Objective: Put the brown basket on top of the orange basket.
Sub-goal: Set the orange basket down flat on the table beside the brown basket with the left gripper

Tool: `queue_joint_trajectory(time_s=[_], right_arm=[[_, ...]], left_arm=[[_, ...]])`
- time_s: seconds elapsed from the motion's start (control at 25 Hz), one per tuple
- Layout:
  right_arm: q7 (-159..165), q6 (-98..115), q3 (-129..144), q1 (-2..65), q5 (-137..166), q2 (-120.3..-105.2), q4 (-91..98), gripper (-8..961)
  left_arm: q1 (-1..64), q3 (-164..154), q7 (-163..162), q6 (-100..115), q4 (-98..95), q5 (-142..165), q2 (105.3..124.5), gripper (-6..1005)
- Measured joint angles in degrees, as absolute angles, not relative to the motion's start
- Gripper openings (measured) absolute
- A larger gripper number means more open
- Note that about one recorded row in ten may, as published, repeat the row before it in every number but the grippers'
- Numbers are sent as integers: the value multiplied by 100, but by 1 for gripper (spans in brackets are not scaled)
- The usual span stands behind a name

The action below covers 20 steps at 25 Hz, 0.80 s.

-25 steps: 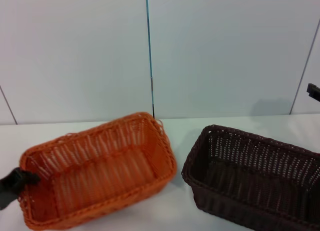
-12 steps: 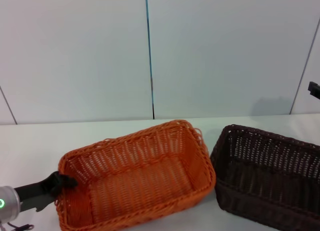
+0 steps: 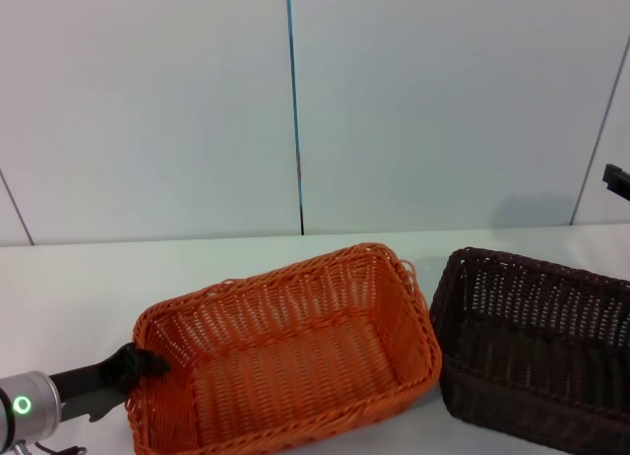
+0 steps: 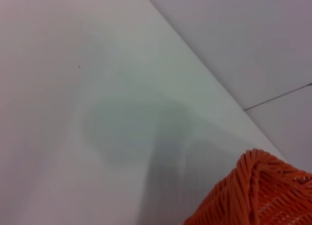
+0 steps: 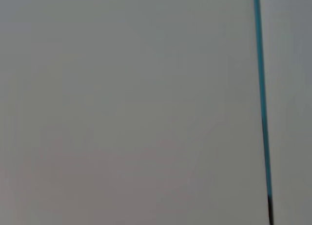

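Baskets side by side, wrong one in hand

Left gripper [image 3: 146,361] sits clamped on the near short rim of the orange basket [image 3: 295,371], which extends away from it toward the brown basket [image 3: 541,352]; the two look touching or nearly so. I note the brown basket is unheld on the table [image 3: 79,278]. Right gripper [image 3: 616,177]: only an edge shows, well beyond it; I cannot tell its state. Risk, in my judgement: further pushing shoves the brown basket aside.

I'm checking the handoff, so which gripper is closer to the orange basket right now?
Left. The left gripper grips the orange basket at its left rim. The right gripper sits high at the far right edge, beyond the brown basket.
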<state>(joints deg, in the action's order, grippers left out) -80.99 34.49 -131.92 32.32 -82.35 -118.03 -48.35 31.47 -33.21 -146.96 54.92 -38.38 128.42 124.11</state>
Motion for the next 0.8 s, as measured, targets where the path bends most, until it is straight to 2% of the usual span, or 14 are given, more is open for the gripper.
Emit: queue_joint_trajectory(time_s=[0.8], right_arm=[[-8090,3468,-13183,3267,-8235,-11828,-4846,558]], left_arm=[[2797,-3387,-14657,4991,-3777,12153,12418,224]])
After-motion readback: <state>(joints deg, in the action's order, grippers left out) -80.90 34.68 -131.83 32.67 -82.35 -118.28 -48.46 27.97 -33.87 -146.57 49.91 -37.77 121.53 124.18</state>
